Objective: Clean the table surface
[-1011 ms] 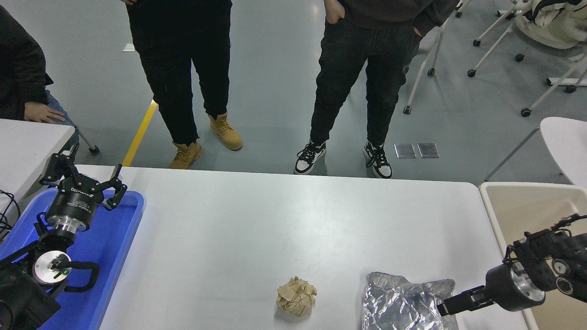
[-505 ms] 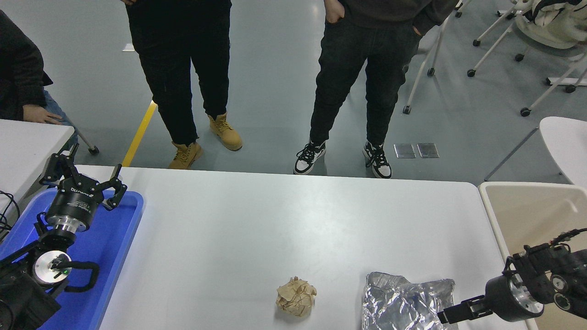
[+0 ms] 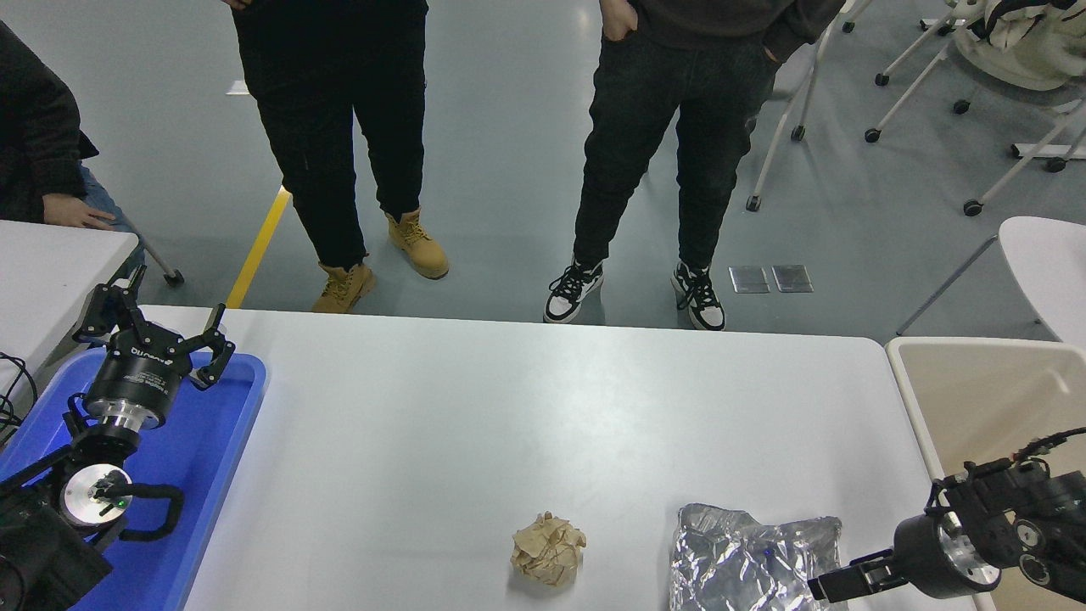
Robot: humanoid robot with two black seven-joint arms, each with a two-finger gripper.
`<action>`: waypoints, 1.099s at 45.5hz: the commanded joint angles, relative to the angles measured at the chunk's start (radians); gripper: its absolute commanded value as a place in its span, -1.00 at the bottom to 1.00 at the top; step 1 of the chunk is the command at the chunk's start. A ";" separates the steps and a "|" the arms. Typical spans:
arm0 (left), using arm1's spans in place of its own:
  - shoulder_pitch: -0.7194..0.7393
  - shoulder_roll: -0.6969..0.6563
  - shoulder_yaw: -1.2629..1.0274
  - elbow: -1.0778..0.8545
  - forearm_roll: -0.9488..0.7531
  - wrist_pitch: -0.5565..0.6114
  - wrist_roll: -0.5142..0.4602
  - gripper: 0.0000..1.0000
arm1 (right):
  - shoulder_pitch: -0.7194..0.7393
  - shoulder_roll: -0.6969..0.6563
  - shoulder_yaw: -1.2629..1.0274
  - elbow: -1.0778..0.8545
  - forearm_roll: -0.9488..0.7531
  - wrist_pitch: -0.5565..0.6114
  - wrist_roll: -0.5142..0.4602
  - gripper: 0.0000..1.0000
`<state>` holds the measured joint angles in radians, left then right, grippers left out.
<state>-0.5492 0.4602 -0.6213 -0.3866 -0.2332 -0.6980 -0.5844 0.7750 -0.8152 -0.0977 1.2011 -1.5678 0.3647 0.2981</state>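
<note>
The grey floor behind holds two standing people and rolling chair legs; nearer, the wide white bench (image 3: pixel 475 399) fills the middle of the view. At its left end a blue tray (image 3: pixel 216 475) lies under the parked left pincer (image 3: pixel 151 333), whose fingers are spread wide and hold nothing. Near the front edge sits a crumpled brown paper ball (image 3: pixel 548 550), and to its right a crinkled silver foil bag (image 3: pixel 751 562), both probably litter to clear. The right pincer (image 3: pixel 836 585) reaches in low at the bag's right edge; whether it grips cannot be told. A beige bin (image 3: pixel 976 399) stands just beyond.
</note>
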 commanded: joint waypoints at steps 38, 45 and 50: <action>0.000 0.000 0.000 0.000 0.000 0.000 0.000 1.00 | -0.014 0.028 0.000 -0.060 -0.081 -0.023 0.010 -1.00; 0.000 0.000 0.000 0.000 0.000 0.000 0.000 1.00 | -0.014 0.028 0.000 -0.061 -0.081 -0.023 0.013 -1.00; 0.000 0.000 0.000 0.000 0.000 0.000 0.000 1.00 | -0.014 0.028 0.000 -0.061 -0.081 -0.024 0.021 -1.00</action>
<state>-0.5491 0.4602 -0.6213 -0.3866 -0.2332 -0.6980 -0.5844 0.7607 -0.7872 -0.0982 1.1452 -1.6472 0.3413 0.3105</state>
